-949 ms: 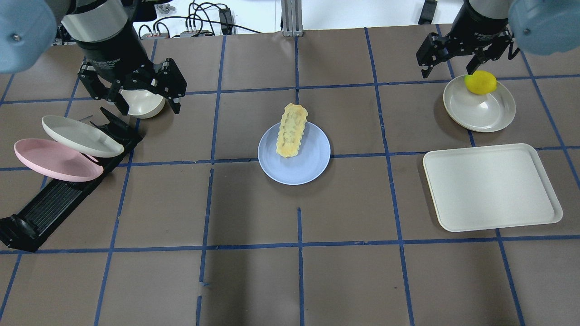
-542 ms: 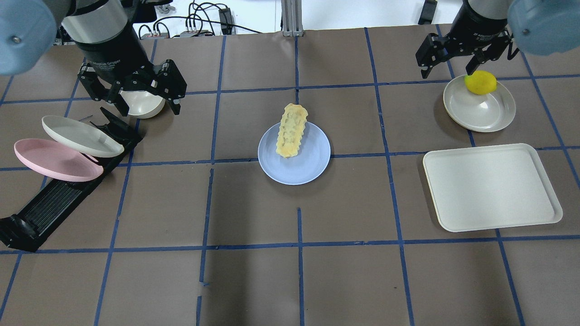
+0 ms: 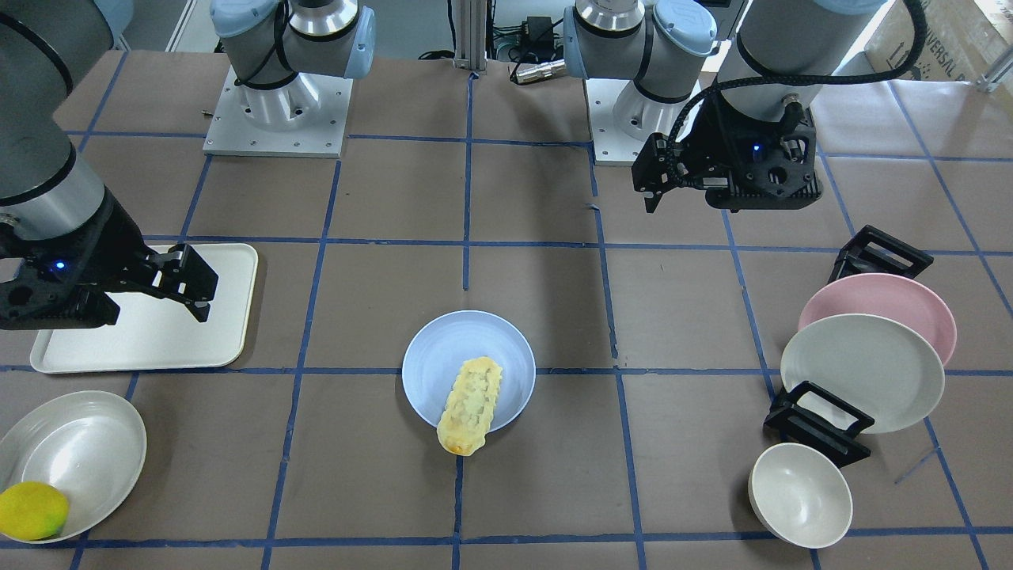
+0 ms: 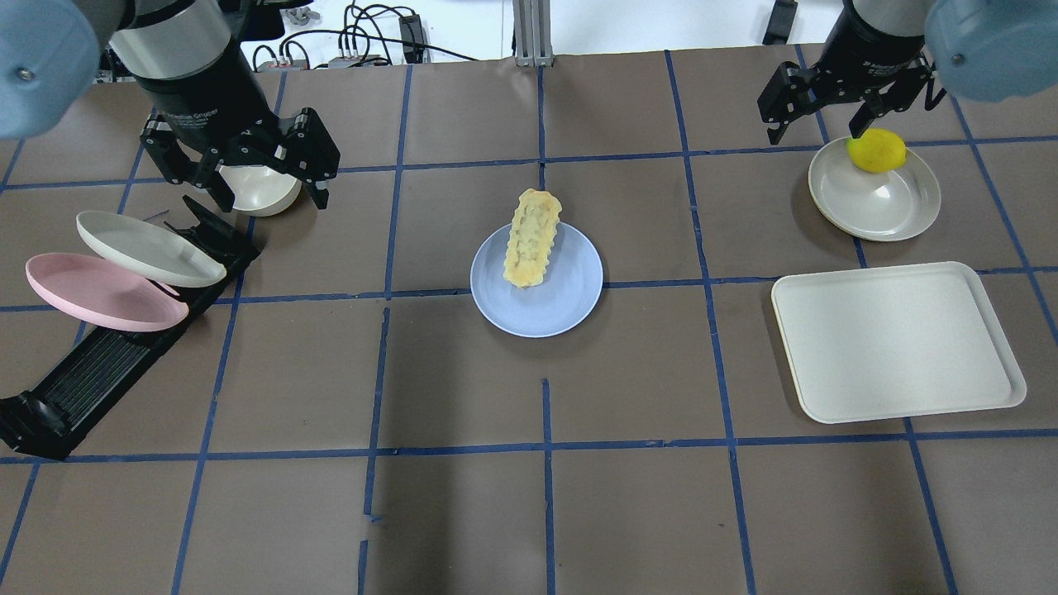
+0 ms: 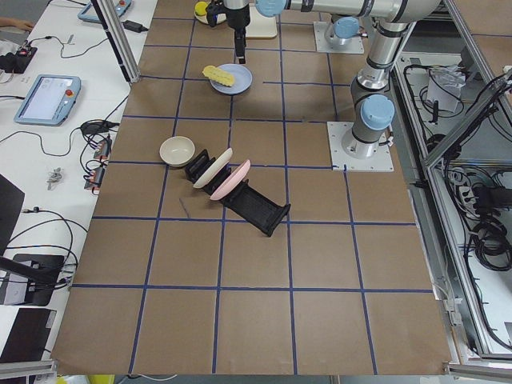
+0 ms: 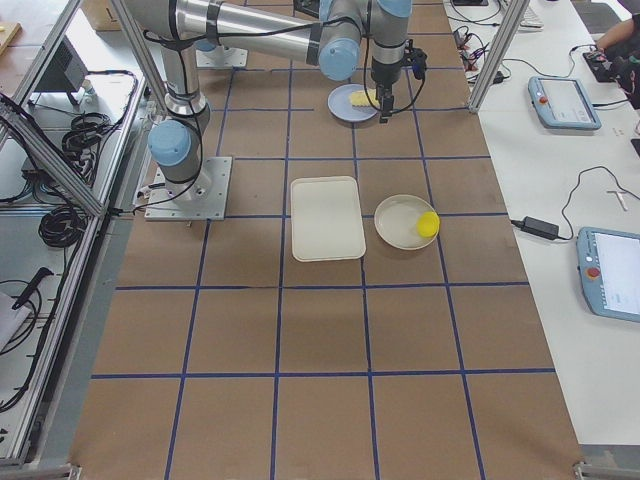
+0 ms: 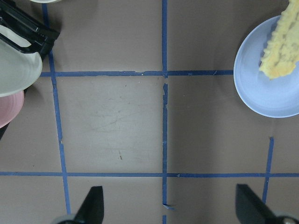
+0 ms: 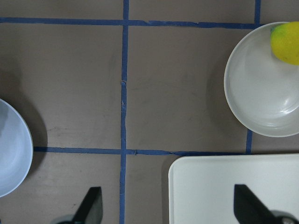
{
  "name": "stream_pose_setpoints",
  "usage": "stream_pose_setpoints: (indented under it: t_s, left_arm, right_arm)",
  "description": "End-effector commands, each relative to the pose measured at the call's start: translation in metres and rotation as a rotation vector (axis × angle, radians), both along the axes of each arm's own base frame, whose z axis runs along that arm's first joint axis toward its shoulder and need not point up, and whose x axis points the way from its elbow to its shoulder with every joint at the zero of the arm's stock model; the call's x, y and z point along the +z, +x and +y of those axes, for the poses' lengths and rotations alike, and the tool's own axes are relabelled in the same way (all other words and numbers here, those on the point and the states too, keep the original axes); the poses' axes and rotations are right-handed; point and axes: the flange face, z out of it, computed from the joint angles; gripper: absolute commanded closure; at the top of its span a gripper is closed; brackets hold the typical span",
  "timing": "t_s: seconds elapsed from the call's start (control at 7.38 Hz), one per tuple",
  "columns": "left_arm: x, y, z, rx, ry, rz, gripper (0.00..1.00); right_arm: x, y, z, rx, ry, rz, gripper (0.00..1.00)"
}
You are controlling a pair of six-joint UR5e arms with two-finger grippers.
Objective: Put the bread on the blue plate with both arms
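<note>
The bread point(image 4: 533, 240) lies on the blue plate point(image 4: 541, 310) at the table's middle, with its browner end sticking out over the plate's far rim point(image 3: 463, 439). My left gripper point(image 4: 269, 194) hangs open and empty well to the left of the plate, high above bare table. Its wrist view shows the plate point(image 7: 271, 98) and the bread point(image 7: 282, 51) at the upper right. My right gripper point(image 4: 818, 128) hangs open and empty at the far right, high above the cream tray's edge. Its wrist view shows the plate's edge point(image 8: 11, 158), the lemon in its dish and the tray.
A pink plate point(image 4: 99, 293) and a cream plate point(image 4: 145, 248) lean in a black rack point(image 4: 91, 380) at the left. A cream bowl point(image 4: 260, 194) stands behind it. A lemon point(image 4: 876, 150) sits in a cream dish point(image 4: 876, 202). A cream tray point(image 4: 897, 339) lies at the right.
Both grippers have stayed where they were, still open. The bread and the blue plate have not moved.
</note>
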Motion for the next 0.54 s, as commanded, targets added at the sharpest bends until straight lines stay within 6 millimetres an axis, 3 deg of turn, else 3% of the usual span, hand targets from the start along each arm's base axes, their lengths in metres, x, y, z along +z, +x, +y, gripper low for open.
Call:
stream_pose_setpoints:
  t_s: [0.0,0.41]
  left_arm:
    - [-0.0005,0.0,-0.0001,0.0,0.001,0.0,0.0]
    - [-0.0007,0.0,-0.0006,0.0,0.002,0.0,0.0]
  right_arm:
    - [-0.008,0.0005,0.0028,0.001,0.015,-0.003,0.0]
    - [-0.0126,0.0008,0.0048,-0.001,0.015,-0.004,0.0]
